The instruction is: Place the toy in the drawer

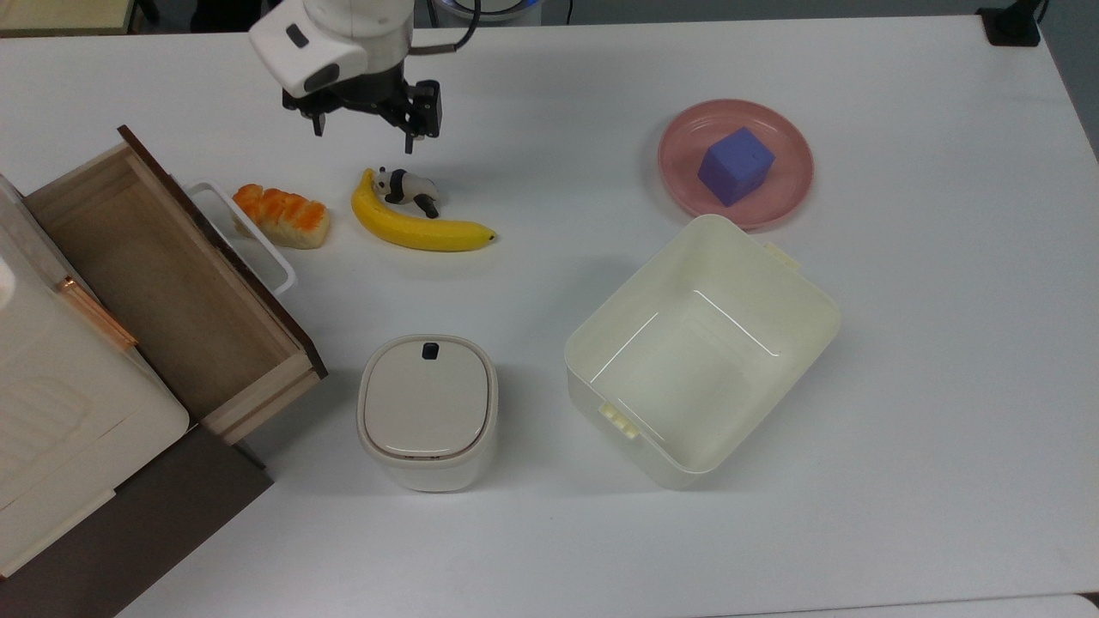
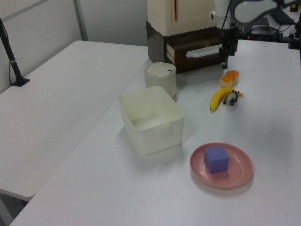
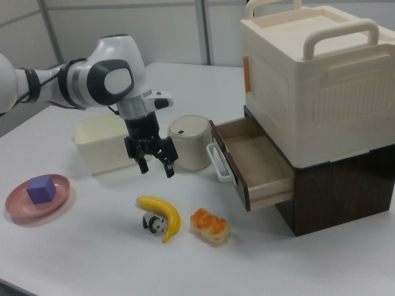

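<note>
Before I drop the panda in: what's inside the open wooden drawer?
The light-wood drawer shows only a bare wooden floor; its back end is hidden under the cream cabinet. The panda toy lies against the banana.
</note>
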Robot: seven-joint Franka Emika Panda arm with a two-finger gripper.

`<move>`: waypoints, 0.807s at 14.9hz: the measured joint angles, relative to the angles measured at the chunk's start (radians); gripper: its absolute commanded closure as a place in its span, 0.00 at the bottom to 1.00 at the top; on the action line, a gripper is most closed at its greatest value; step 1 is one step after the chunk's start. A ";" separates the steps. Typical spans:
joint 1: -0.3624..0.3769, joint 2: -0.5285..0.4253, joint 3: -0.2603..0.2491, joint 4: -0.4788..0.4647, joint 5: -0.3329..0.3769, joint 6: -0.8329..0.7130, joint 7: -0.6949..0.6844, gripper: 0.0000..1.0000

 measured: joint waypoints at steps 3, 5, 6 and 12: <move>0.002 0.027 0.001 -0.039 -0.050 0.031 0.000 0.00; 0.012 0.052 0.006 -0.053 -0.073 0.034 0.000 0.00; 0.021 0.069 0.008 -0.055 -0.080 0.035 0.000 0.00; 0.086 0.132 0.032 -0.078 -0.141 0.035 0.008 0.00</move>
